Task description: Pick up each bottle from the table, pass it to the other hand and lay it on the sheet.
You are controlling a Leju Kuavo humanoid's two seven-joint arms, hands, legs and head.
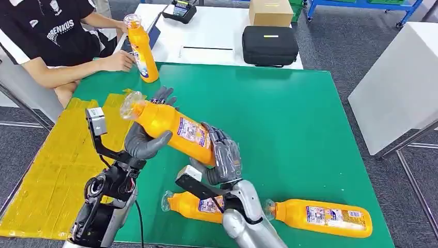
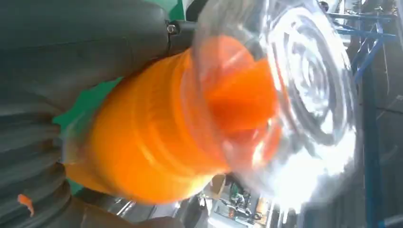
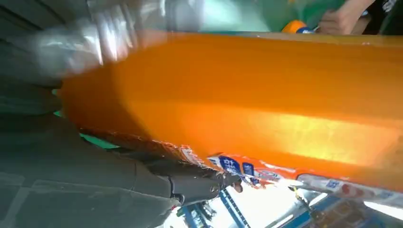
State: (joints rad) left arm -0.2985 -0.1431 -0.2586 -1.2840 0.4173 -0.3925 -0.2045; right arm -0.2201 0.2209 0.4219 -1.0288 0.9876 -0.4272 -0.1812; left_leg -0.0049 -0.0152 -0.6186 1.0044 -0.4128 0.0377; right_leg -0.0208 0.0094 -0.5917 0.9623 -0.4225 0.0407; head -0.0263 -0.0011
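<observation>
Nearest, two orange bottles [image 1: 323, 217] lie on green mat [image 1: 289, 119], one partly behind right arm. Above them, tilted orange bottle [image 1: 173, 128] held by one hand: right hand [image 1: 223, 157] grasps base end, left hand [image 1: 147, 135] is open around neck end. Yellow sheet [image 1: 49, 175] at left. Farther, person's hand [image 1: 118, 61] beside upright bottle [image 1: 142, 49].

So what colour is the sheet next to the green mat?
Yellow; the sheet shows best in the head view.
</observation>
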